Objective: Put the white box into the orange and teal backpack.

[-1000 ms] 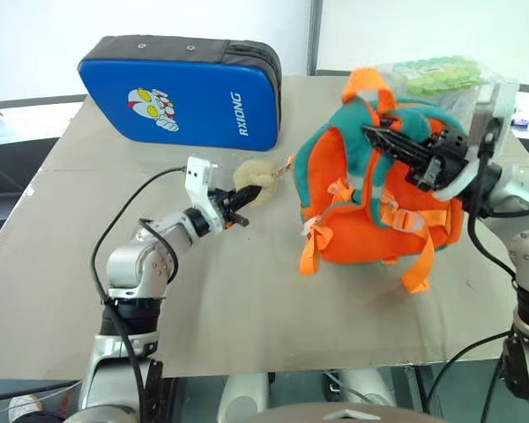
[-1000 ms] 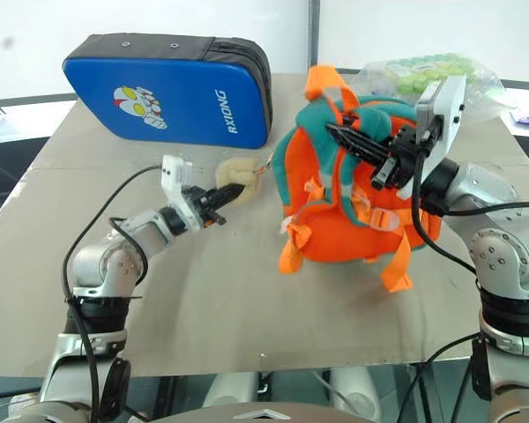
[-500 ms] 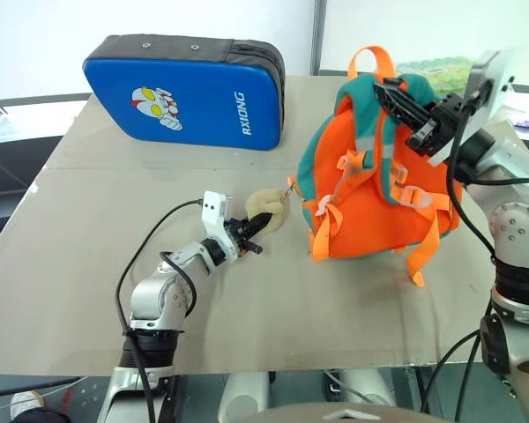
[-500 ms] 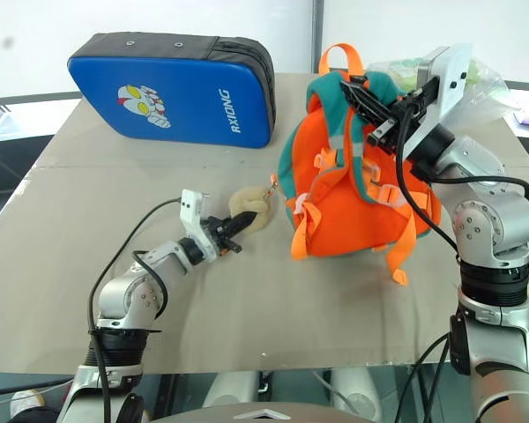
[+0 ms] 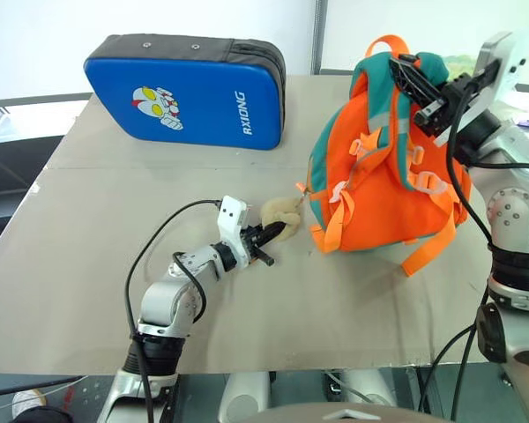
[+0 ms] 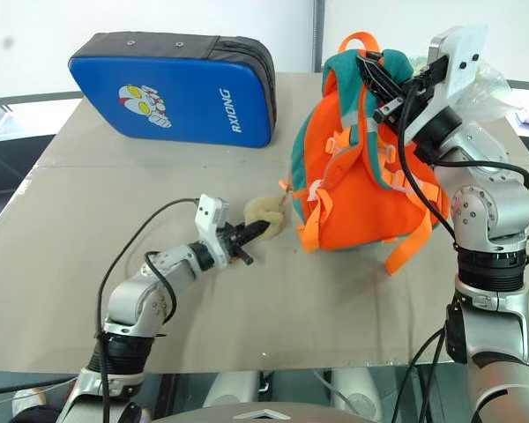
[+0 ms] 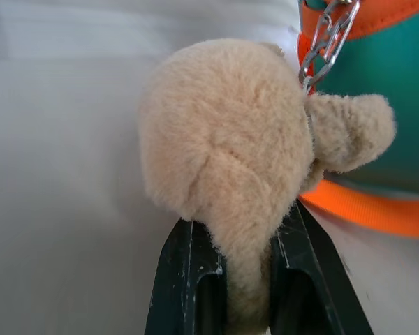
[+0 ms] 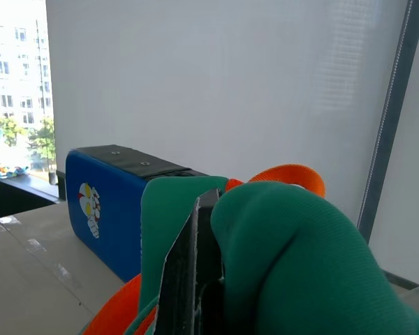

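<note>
The orange and teal backpack [image 5: 383, 163] stands upright at the right of the frame, its base on the grey surface [image 5: 97, 256], straps facing the camera. The right hand [image 5: 406, 70] is clamped shut on the teal fabric at the top of the bag, by the orange carry loop, and holds it up. The tan plush animal head [image 5: 280, 218] hangs from the bag's lower left corner on a small metal clip and lies on the surface; the left hand [image 5: 269, 236] is closed on it, the plush squeezed between its two black fingers [image 7: 185, 279].

Compared with a second ago, the bag is no longer slumped and leaning: it has been drawn taller and more upright, and the right hand now sits higher in the frame. The left hand and plush have shifted toward the lower middle of the frame. I judge this to be closing the bag by its plush zip pull.

The white box is not to be found on the visible surface, so I cannot say where it is. The bag's zip and opening face away. Behind, the blue padded case [image 5: 185, 88] stands at upper left, well apart from the bag
</note>
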You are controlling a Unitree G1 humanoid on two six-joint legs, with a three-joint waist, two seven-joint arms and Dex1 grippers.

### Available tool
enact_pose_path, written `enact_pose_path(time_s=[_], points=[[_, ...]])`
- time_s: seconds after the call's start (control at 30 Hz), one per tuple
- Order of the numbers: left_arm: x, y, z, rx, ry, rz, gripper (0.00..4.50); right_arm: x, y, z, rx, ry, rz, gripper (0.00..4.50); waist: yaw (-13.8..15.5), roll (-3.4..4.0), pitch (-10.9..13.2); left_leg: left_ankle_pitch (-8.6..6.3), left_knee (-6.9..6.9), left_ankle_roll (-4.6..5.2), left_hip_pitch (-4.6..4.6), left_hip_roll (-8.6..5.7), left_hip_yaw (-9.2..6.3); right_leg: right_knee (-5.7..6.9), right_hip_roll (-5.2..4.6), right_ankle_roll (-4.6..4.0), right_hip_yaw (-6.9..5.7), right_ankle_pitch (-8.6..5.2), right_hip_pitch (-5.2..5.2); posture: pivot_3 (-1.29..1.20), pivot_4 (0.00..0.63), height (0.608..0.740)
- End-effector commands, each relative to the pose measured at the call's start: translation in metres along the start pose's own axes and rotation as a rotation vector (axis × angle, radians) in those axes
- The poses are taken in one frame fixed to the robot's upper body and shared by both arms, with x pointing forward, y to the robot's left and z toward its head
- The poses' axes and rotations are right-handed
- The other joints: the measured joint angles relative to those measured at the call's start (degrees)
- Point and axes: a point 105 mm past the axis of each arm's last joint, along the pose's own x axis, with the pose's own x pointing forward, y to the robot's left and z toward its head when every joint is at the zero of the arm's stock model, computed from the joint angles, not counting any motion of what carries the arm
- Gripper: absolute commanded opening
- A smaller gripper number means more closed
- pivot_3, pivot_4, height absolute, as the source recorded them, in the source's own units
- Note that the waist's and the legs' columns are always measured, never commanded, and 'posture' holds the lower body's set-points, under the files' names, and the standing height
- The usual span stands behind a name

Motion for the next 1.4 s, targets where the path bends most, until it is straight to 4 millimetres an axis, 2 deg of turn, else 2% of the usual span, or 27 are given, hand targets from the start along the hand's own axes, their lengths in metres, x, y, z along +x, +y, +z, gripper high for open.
enact_pose_path(time_s=[0.03, 0.1, 0.17, 0.33, 0.37, 0.4, 0.43, 0.47, 0.53, 0.57, 0.63, 0.67, 0.7, 0.87, 1.1, 1.2, 1.4], points=[[-0.004, 0.036, 0.039, 0.06, -0.143, 0.155, 0.01, -0.012, -0.009, 0.058, -0.137, -0.216, -0.053, 0.0, 0.0, -0.01, 0.0, 0.0, 0.01, 0.0, -0.03, -0.01, -0.01, 0.0, 0.01, 0.0, -0.01, 0.0, -0.04, 0.0, 0.15, 0.74], [-0.001, 0.041, 0.055, 0.099, -0.183, 0.169, 0.01, -0.013, -0.006, 0.047, -0.143, -0.182, -0.042, 0.0, -0.1, 0.0, 0.0, 0.0, 0.0, 0.0, -0.06, -0.01, -0.01, 0.02, 0.03, 0.0, -0.01, 0.01, -0.08, 0.0, 0.15, 0.74], [0.002, 0.04, 0.061, 0.128, -0.19, 0.155, 0.01, -0.014, -0.005, 0.035, -0.14, -0.139, -0.037, 0.0, -0.2, 0.0, 0.0, 0.0, -0.02, 0.0, -0.06, -0.02, 0.0, 0.01, 0.04, 0.01, 0.01, 0.0, -0.08, 0.0, 0.15, 0.74], [0.003, 0.031, 0.04, 0.165, -0.111, 0.084, 0.01, -0.025, 0.004, -0.011, -0.112, 0.044, 0.025, 0.0, -0.3, 0.0, 0.0, 0.0, -0.17, 0.0, -0.06, -0.02, 0.09, -0.09, -0.01, 0.02, 0.04, 0.0, -0.08, 0.0, 0.15, 0.74], [0.001, 0.031, 0.039, 0.148, -0.115, 0.084, 0.51, -0.027, 0.008, -0.016, -0.107, 0.072, 0.045, 0.0, -0.2, 0.0, 0.0, 0.0, -0.2, 0.0, -0.06, -0.02, 0.09, -0.11, -0.01, 0.02, 0.04, -0.01, -0.09, 0.0, 0.15, 0.74], [-0.001, 0.031, 0.038, 0.138, -0.118, 0.083, 1.07, -0.029, 0.011, -0.02, -0.104, 0.092, 0.064, 0.36, -0.2, 0.0, 0.0, 0.0, -0.23, 0.0, -0.05, -0.01, 0.09, -0.1, -0.01, 0.02, 0.04, -0.01, -0.1, 0.0, 0.15, 0.74], [-0.003, 0.03, 0.038, 0.135, -0.116, 0.076, 1.33, -0.031, 0.015, -0.022, -0.102, 0.103, 0.081, 0.73, -0.2, 0.0, 0.0, -0.01, -0.23, 0.0, -0.05, 0.0, 0.07, -0.09, -0.01, 0.02, 0.01, -0.01, -0.1, 0.0, 0.15, 0.74], [-0.006, 0.027, 0.037, 0.139, -0.112, 0.06, 1.9, -0.034, 0.02, -0.025, -0.095, 0.122, 0.108, 1.01, -0.2, 0.0, 0.0, 0.0, -0.24, 0.0, -0.03, 0.01, 0.04, -0.06, -0.01, 0.01, -0.01, -0.01, -0.1, 0.0, 0.15, 0.74], [-0.014, 0.025, 0.034, 0.151, -0.098, 0.044, 2.98, -0.041, 0.029, -0.034, -0.099, 0.173, 0.156, 2.05, -0.3, 0.0, 0.0, 0.0, -0.24, 0.0, 0.01, 0.01, 0.03, -0.03, 0.0, 0.01, -0.02, -0.01, -0.1, 0.0, 0.15, 0.74], [-0.02, 0.025, 0.032, 0.162, -0.09, 0.038, 3.37, -0.044, 0.031, -0.038, -0.103, 0.194, 0.166, 2.45, -0.3, 0.0, 0.0, 0.0, -0.23, 0.0, 0.02, 0.02, 0.03, -0.03, 0.01, 0.01, -0.01, -0.01, -0.09, 0.0, 0.15, 0.74], [-0.03, 0.025, 0.03, 0.175, -0.084, 0.03, 4.47, -0.05, 0.032, -0.043, -0.102, 0.22, 0.17, 3.59, -0.4, 0.0, 0.0, 0.0, -0.24, 0.0, 0.04, 0.03, 0.04, -0.03, 0.02, 0.0, 0.01, -0.01, -0.09, 0.0, 0.15, 0.74], [-0.033, 0.024, 0.03, 0.179, -0.084, 0.027, 4.5, -0.051, 0.033, -0.045, -0.099, 0.228, 0.173, 4.18, -0.4, 0.0, 0.0, 0.0, -0.23, 0.0, 0.06, 0.04, 0.06, -0.03, 0.02, 0.0, 0.04, -0.01, -0.09, 0.0, 0.15, 0.74], [-0.036, 0.023, 0.031, 0.185, -0.092, 0.02, 4.5, -0.053, 0.033, -0.046, -0.112, 0.231, 0.169, 4.35, -0.4, 0.0, 0.0, 0.0, -0.23, 0.0, 0.06, 0.04, 0.06, -0.03, 0.02, 0.0, 0.04, -0.01, -0.09, 0.0, 0.15, 0.74], [-0.055, 0.012, 0.034, 0.175, -0.096, -0.044, 4.5, -0.061, 0.034, -0.044, -0.106, 0.218, 0.153, 4.35, -0.3, 0.0, 0.0, 0.0, -0.16, 0.0, 0.05, 0.04, 0.07, -0.01, 0.0, 0.0, 0.05, -0.01, -0.08, 0.0, 0.15, 0.74], [-0.092, -0.012, 0.033, 0.163, -0.061, -0.172, 4.5, -0.101, 0.051, -0.042, 0.022, 0.31, 0.212, 4.35, -0.2, 0.01, 0.0, -0.01, -0.24, 0.0, 0.02, 0.14, 0.04, -0.08, -0.04, -0.01, 0.05, -0.03, -0.09, 0.0, 0.15, 0.74], [-0.107, -0.013, 0.031, 0.153, -0.039, -0.172, 4.5, -0.127, 0.063, -0.052, 0.077, 0.428, 0.272, 4.35, -0.1, 0.0, 0.0, -0.01, -0.24, 0.0, 0.08, 0.15, 0.05, -0.07, -0.05, -0.23, 0.07, -0.16, -0.06, 0.0, 0.15, 0.74], [-0.13, -0.011, 0.018, 0.159, 0.034, -0.129, 4.5, -0.174, 0.044, -0.083, 0.041, 0.615, 0.166, 4.35, -0.1, -0.04, 0.0, 0.0, -0.15, 0.0, 0.2, 0.13, 0.08, -0.06, -0.03, -0.07, 0.04, -0.27, 0.05, 0.0, 0.15, 0.74]])
